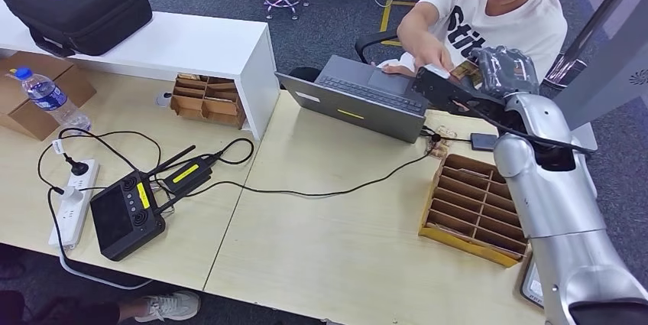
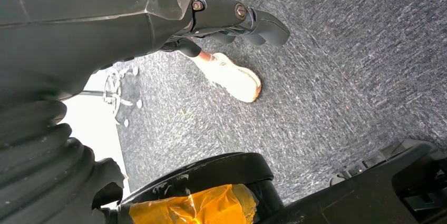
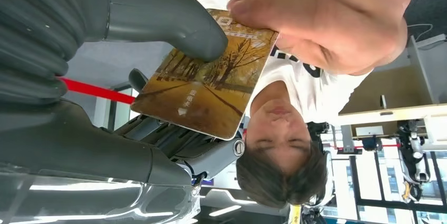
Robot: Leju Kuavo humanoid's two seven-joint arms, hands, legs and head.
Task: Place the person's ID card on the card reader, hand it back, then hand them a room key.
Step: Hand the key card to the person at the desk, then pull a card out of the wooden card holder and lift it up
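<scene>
A card [image 3: 205,89] printed with an autumn tree avenue is held by my right hand [image 3: 105,76], with the thumb [image 3: 174,23] pressing on its face. A person's hand [image 3: 321,18] pinches the card's far edge at the same moment. In the head view my right hand [image 1: 500,73] is stretched out past the table's far edge toward the seated person [image 1: 504,11], whose hand [image 1: 428,57] meets it at the card [image 1: 464,73]. A small dark pad [image 1: 484,141] lies on the table below my forearm. My left hand [image 2: 248,21] hangs over the carpet, holding nothing.
A grey laptop [image 1: 359,95] stands open beside the handover. A cardboard divider tray [image 1: 474,203] sits under my right arm. On the left table are a black controller [image 1: 126,214], a power strip [image 1: 72,199], cables and a water bottle [image 1: 50,99].
</scene>
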